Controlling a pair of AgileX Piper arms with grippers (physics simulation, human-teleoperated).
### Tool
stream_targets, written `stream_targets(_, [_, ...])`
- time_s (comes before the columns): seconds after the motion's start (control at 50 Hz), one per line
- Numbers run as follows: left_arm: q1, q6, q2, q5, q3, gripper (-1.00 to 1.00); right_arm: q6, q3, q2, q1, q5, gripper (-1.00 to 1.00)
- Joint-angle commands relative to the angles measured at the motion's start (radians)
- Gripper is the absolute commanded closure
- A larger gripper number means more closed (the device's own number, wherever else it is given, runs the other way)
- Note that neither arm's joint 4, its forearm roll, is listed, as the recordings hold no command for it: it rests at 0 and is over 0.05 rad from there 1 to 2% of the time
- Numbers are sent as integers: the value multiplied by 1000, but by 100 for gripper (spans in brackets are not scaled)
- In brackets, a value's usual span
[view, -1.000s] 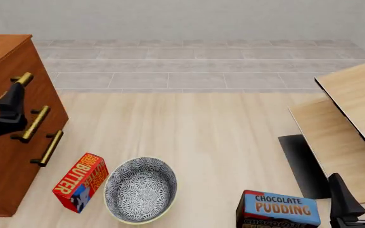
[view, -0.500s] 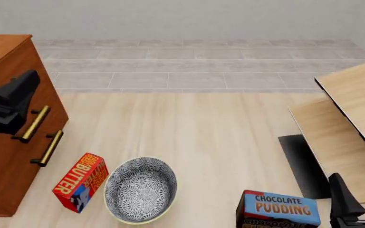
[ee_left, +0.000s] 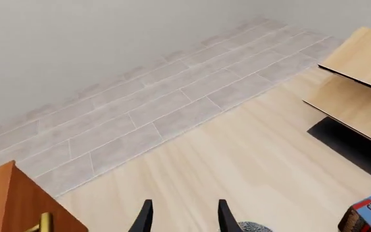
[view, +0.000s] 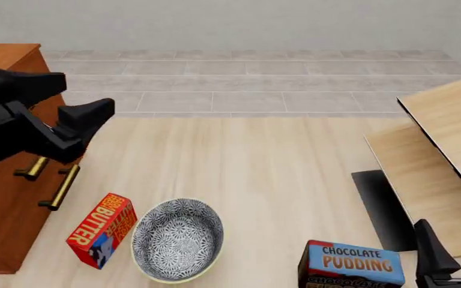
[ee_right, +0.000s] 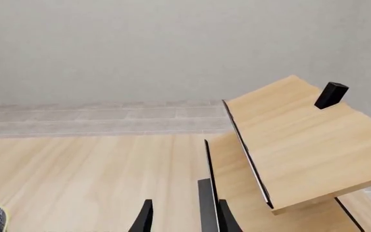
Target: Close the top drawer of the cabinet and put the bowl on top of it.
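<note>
From my station, the front view shows the left tool (view: 74,117) raised at about 9 o'clock, its two dark fingers spread apart with nothing between them, hanging just in front of the cabinet (view: 6,198). The arm body covers the upper part of the cabinet face, so I cannot see the top drawer or tell whether it sits flush. Two brass handles (view: 58,187) of the lower drawers peek out below the arm.

The bowl (view: 177,239) rests on the pale desk (view: 271,174) at roughly 7 o'clock, upright, patterned inside facing up, well apart from the left tool. Just beside it on the 9 o'clock side stands a red butter box (view: 101,230), tilted, close to the bowl's rim; I cannot tell whether they touch. A chocolate pudding box (view: 352,264) sits at about 5 o'clock.

The right tool (view: 453,249) is low at the 4–5 o'clock corner, fingers apart and empty, next to a light-wood shelf unit (view: 439,150) at 3 o'clock.

In the left wrist view the tool's fingers (ee_left: 142,218) stand apart over bare desk, with a sliver of the bowl's rim at the edge. The right wrist view shows its fingers (ee_right: 144,217) parted, facing the shelf unit (ee_right: 295,145).
</note>
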Motion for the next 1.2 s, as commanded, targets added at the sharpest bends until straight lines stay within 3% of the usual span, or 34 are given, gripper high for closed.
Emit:
stream_targets(0.02, [-91, -15, 95, 80, -31, -100, -2, 2, 5, 1, 0, -100])
stream_targets(0.12, [-117, 4, 114, 81, -4, -100, -5, 7, 13, 6, -10, -100])
stream_targets(0.84, [-375, -77, 152, 59, 210, -100, 5, 9, 28, -5, -25, -100])
stream_targets(1.2, [-398, -82, 177, 11, 281, -100, 14, 7, 27, -8, -24, -100])
